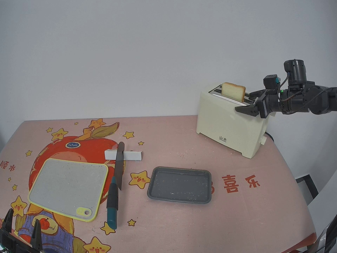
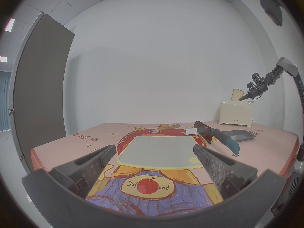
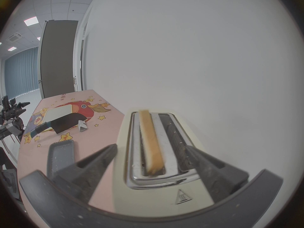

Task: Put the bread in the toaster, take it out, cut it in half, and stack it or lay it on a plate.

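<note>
On the bench (image 1: 245, 208) the toaster (image 1: 228, 129) stands far right, with the board (image 1: 68, 187), plate (image 1: 179, 184) and knife (image 1: 116, 183) laid out nearer, I take it for the cutting. The bread (image 1: 233, 91) stands half out of a slot, ready to lift, I judge. My right hand (image 1: 245, 102) hangs wide open just beside its end, not touching.

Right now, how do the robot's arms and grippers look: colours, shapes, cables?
The right arm is black, built of rounded cylindrical joints, with thin black cables, a teal plug and a green light. The right gripper and left gripper each have two dark grey wedge-shaped fingers tapering to points, speckled pale.
</note>
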Robot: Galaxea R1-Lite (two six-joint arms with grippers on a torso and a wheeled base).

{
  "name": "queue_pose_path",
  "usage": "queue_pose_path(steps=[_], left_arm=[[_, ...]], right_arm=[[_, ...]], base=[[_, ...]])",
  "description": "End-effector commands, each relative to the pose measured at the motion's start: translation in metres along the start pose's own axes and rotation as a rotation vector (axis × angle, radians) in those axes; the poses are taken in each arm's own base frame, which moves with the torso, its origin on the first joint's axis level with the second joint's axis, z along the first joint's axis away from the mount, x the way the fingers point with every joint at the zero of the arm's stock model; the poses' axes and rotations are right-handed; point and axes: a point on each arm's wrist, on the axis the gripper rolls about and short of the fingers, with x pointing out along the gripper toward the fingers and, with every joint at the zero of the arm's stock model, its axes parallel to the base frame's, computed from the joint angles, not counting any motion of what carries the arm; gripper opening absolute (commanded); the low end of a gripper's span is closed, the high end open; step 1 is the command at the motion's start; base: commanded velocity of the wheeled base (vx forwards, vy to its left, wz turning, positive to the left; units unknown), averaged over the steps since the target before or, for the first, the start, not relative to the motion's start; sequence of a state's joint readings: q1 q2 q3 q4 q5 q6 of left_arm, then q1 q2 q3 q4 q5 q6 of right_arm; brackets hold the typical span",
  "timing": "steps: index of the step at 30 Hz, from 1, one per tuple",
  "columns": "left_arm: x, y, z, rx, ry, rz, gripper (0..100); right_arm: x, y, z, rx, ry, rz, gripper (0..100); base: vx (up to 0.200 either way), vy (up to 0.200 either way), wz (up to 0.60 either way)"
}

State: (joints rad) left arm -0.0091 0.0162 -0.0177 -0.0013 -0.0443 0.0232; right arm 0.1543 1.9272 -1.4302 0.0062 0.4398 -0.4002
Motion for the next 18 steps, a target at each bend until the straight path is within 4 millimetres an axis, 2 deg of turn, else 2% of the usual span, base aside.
queue_pose_path(steps=[1, 13, 18], left_arm=[[0.001, 0.000, -0.005, -0.001, 0.009, 0.000, 100], [0.001, 0.000, -0.005, -0.001, 0.009, 0.001, 100], [0.001, 0.000, -0.005, -0.001, 0.009, 0.000, 100]], right_arm=[[0.000, 0.000, 0.000, -0.001, -0.002, 0.000, 100], [-0.006, 0.001, 0.006, -0.006, -0.021, -0.003, 100], [-0.030, 0.004, 0.020, -0.018, -0.071, -0.027, 100]], base=[[0.000, 0.000, 0.00], [0.000, 0.000, 0.00], [0.000, 0.000, 0.00]])
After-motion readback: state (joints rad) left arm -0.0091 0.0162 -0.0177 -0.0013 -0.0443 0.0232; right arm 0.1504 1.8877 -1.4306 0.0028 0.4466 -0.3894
